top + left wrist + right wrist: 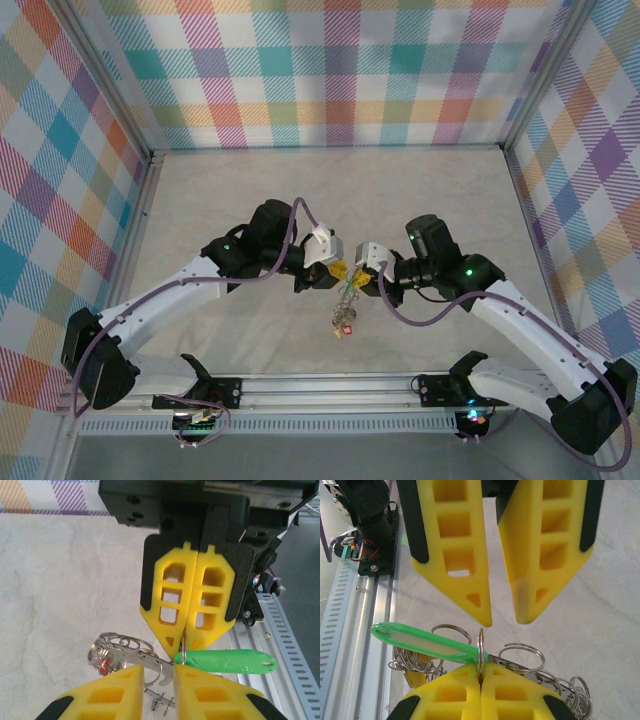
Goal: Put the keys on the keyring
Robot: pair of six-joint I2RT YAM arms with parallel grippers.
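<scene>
My right gripper (481,669) is clamped tight on a thin metal ring seen edge-on, which I take to be the keyring (481,642), though I can't rule out the small loop of the key with the green tag (425,642) that sticks out sideways from it. My left gripper (502,622) faces it tip to tip with its jaws a little apart and nothing between them, hanging just above the ring. The rest of the keys (345,312) dangle in a bunch under the two grippers, above the table (250,200). My worry is the hold itself: only a narrow edge of wire is pinched, so a nudge from the left tips could twist the ring in my jaws or knock it free, and the whole bunch would drop. The tips are also very near each other, so pushing in could jam yellow finger against yellow finger instead of catching metal. And if the left jaws shut where they are, they might take the green tag or a stray loop rather than the ring I want. The right wrist view gives me the gap in the left jaws and the ring's edge plainly. The left wrist view instead shows the right jaws meeting and a curved metal band running behind my left finger towards a cluster of small loops (120,642). The top view shows neither jaw gap, but shows how low the bunch hangs, down to a red tag (346,328).
</scene>
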